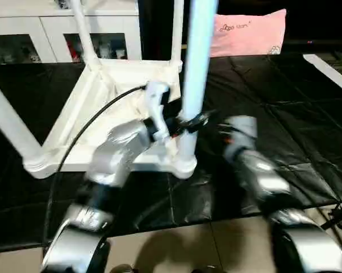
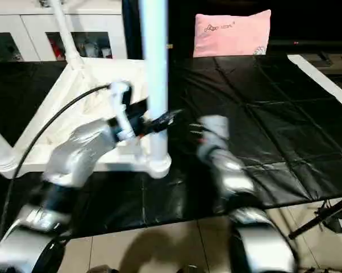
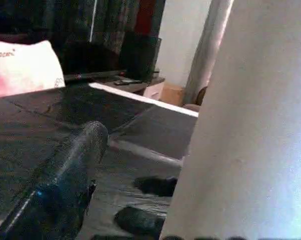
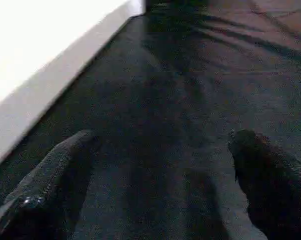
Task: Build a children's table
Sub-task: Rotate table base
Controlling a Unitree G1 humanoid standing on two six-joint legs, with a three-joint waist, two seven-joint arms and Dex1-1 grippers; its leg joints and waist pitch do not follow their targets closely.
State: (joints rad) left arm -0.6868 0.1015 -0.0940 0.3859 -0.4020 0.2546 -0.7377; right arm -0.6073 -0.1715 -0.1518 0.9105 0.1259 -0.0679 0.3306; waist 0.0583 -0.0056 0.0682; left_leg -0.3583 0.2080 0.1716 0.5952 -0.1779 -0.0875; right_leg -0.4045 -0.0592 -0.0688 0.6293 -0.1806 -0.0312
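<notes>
Closest to me are the two silver forearms reaching out over the tiled floor edge and onto the black mat (image 1: 284, 125). The right gripper (image 4: 155, 165) hangs low over that mat with its two black fingers spread wide and nothing between them, just beside the white rim of the tabletop.

A bit further in, the left gripper (image 1: 185, 122) is up against the near leg (image 1: 194, 74), the one standing in the near corner socket (image 1: 185, 165) of the upside-down children's table (image 1: 103, 108). From the head view it looks pinched around the tube low down, and the wrist view has the tube right up against one finger, but I honestly can't tell if the claw is really clamped on it or just resting alongside.

The table lies top-down on the mat with its ribbed underside up. Three other legs already stick up from it, one at the far left corner, two at the back.

So I'd say this is the last leg going in. Next move probably needs a straight push down so the tube seats fully, keeping it upright so it doesn't jam.

Behind it all: a pink pillow (image 1: 250, 31) and a white cabinet (image 1: 51, 34) with glass doors.
</notes>
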